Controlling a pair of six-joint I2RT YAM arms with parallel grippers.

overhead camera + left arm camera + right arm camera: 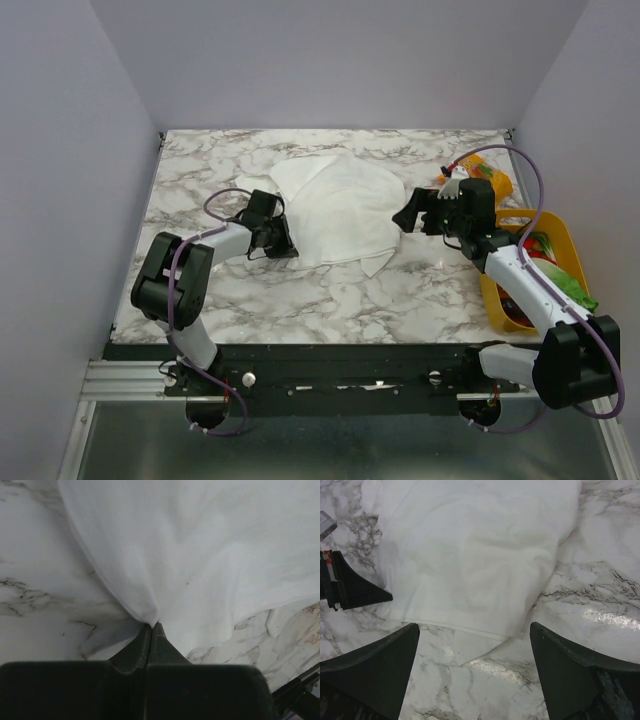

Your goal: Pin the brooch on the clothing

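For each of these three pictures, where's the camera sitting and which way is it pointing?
Top: above and behind the arms, looking down on the table and shirt; both arms show.
Left wrist: low at the shirt's edge, facing along the shut left gripper, which pinches fabric.
Right wrist: over the table, facing the shirt between the fingers of the open right gripper.
Shared: all three show the shirt.

1. A marble table (420,295) fills the floor of the view.
2. A yellow bin (572,238) sits at its right edge.
3. A green item (562,282) and a red item (537,246) lie inside, perhaps packets.
4. An orange packet (495,175) lies near the far right corner.
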